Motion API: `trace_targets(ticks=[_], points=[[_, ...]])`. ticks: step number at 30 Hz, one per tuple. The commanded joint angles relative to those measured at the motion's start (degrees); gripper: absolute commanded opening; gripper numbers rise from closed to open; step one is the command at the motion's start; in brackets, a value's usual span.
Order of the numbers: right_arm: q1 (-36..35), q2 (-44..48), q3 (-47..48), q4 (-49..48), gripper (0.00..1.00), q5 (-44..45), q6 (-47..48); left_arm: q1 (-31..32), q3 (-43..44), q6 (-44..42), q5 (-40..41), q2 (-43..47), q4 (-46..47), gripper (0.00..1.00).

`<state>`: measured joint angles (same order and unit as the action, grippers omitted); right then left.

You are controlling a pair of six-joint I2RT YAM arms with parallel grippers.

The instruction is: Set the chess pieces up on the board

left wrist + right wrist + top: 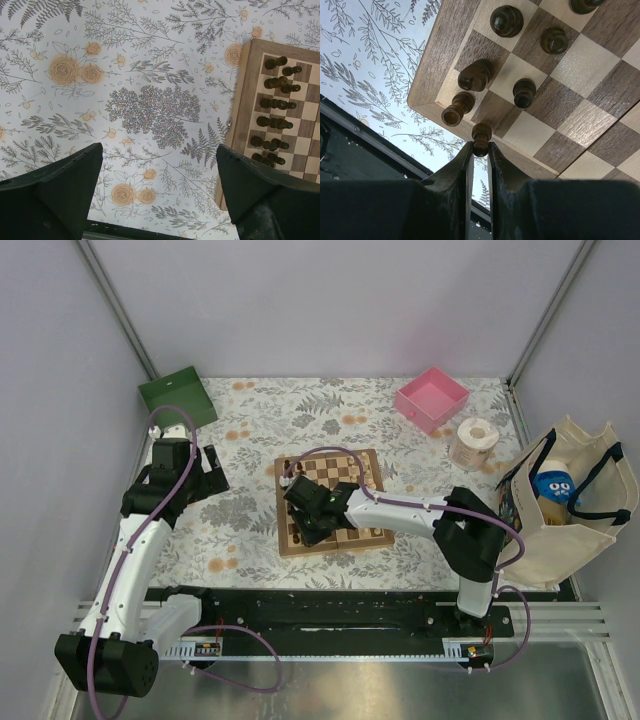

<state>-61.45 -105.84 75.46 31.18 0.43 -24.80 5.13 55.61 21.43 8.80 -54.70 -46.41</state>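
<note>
Right gripper (480, 148) pinching one dark pawn (481, 136) | six dark pieces (475, 75) nearby on board (440, 60) | left gripper (157, 150) wide

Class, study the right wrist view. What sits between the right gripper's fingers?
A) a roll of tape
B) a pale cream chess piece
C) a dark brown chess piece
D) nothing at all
C: the right gripper is shut on a small dark brown chess piece, its fingers pinching the piece from both sides by the edge of the board.
</note>
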Motion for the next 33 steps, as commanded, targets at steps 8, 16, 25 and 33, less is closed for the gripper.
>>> trace_targets(ticks=[8, 16, 25, 33], points=[[-0.5, -0.6, 3.5, 0.2, 0.22, 2.2, -0.2, -0.3, -0.3, -0.2, -0.8, 1.1, 2.3, 0.99], [-0.4, -0.8, 3.6, 1.5, 0.22, 3.4, 0.4, -0.4, -0.3, -0.2, -1.1, 1.0, 2.2, 0.99], [-0.4, -1.4, 3.6, 1.4, 0.24, 2.6, 0.5, -0.3, -0.3, -0.2, -1.0, 0.9, 2.3, 0.99], [-0.4, -1.5, 4.4, 1.4, 0.31, 3.1, 0.4, -0.3, -0.3, -0.2, -1.0, 0.9, 2.3, 0.99]])
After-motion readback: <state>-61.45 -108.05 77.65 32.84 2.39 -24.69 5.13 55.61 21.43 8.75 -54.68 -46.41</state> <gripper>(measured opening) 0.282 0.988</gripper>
